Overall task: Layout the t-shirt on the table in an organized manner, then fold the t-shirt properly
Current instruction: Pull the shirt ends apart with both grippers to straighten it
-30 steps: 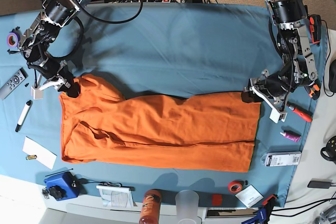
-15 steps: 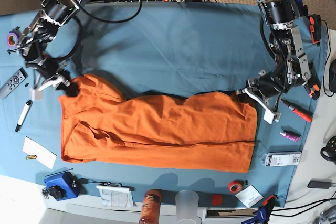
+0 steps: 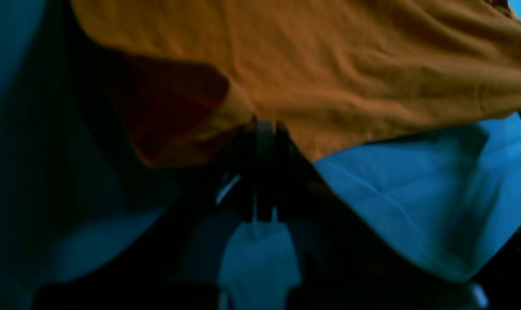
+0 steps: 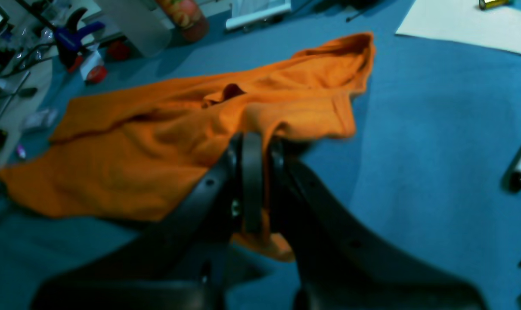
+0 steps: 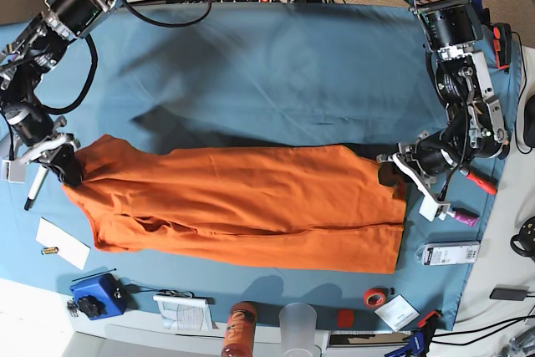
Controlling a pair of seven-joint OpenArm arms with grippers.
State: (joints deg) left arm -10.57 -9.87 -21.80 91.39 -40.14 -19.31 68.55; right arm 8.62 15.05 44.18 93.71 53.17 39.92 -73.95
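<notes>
Orange shirt [image 5: 242,206] spread lengthwise across the near half of the teal worktop [image 5: 276,73], stretched between two arms, one long band with a fold line running along its lower part.

Right gripper [image 5: 67,165] at the base view's left edge, closed tight on the shirt's upper corner there; arm reaching down from the top-left corner in a long bend, cables looping beside it. Through the right wrist camera: black fingers [image 4: 252,189] pressed together with orange cloth [image 4: 165,129] pinched between them, a small tab of fabric poking out below the grip, the rest of the shirt trailing away, rumpled, over the blue cover.

Left gripper [image 5: 389,171] at the base view's right, clamped shut on the shirt's opposite upper corner; arm dropping from the top-right corner, forearm angled inward, wrist turned toward the cloth. Through the left wrist camera: dark, blurred fingers [image 3: 265,172] closed on the shirt's edge [image 3: 329,77], cloth raised off the worktop there and draping away above blue fabric.

Along the near edge: bottle [image 5: 239,328], clear cup [image 5: 298,326], blue device [image 5: 94,297], red tape roll [image 5: 375,297]. At left, a white card [image 5: 63,243] and marker [image 5: 33,190] just beside the right gripper.
</notes>
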